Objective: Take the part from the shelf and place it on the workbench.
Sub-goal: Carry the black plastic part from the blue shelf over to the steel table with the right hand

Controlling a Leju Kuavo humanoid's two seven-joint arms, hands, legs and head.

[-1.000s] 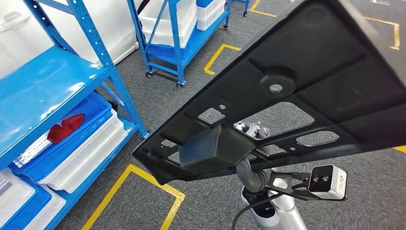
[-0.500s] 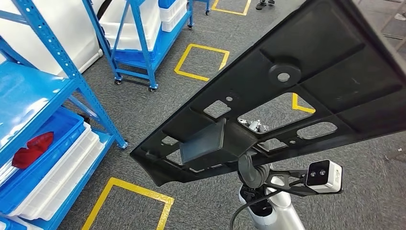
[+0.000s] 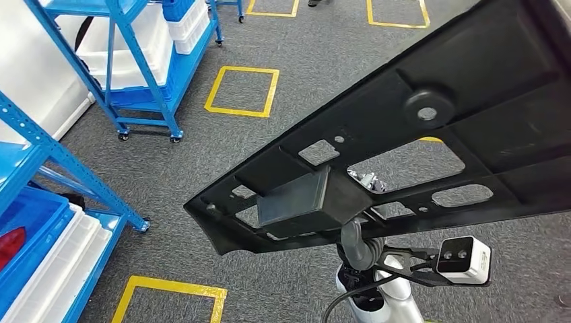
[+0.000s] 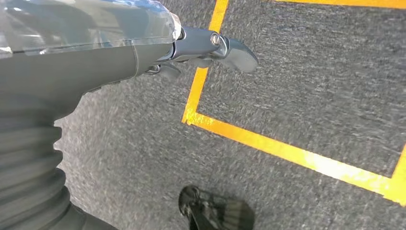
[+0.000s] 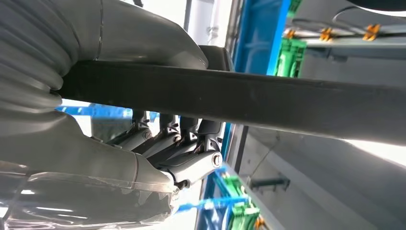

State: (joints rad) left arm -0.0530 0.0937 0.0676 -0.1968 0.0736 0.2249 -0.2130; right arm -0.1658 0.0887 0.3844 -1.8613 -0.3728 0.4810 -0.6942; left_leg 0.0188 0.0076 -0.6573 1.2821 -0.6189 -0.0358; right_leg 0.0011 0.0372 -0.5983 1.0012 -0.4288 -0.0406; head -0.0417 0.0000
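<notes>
Part (image 3: 471, 87): large flat black panel, cutouts, boxy lug; right hand (image 5: 158, 143) grasping edge; left hand (image 4: 210, 45) released.

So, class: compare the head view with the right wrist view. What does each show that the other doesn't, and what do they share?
Head view alone: the whole shape of the black part with its cut-outs, grey floor marked with yellow squares, and blue shelves holding white bins.

Right wrist view alone: the right hand gripping the part, thumb over its edge, dark fingers curled beneath, with green pieces on racks behind.

Shared: the part, seen edge-on as a dark bar from the wrist, and blue shelving.
</notes>
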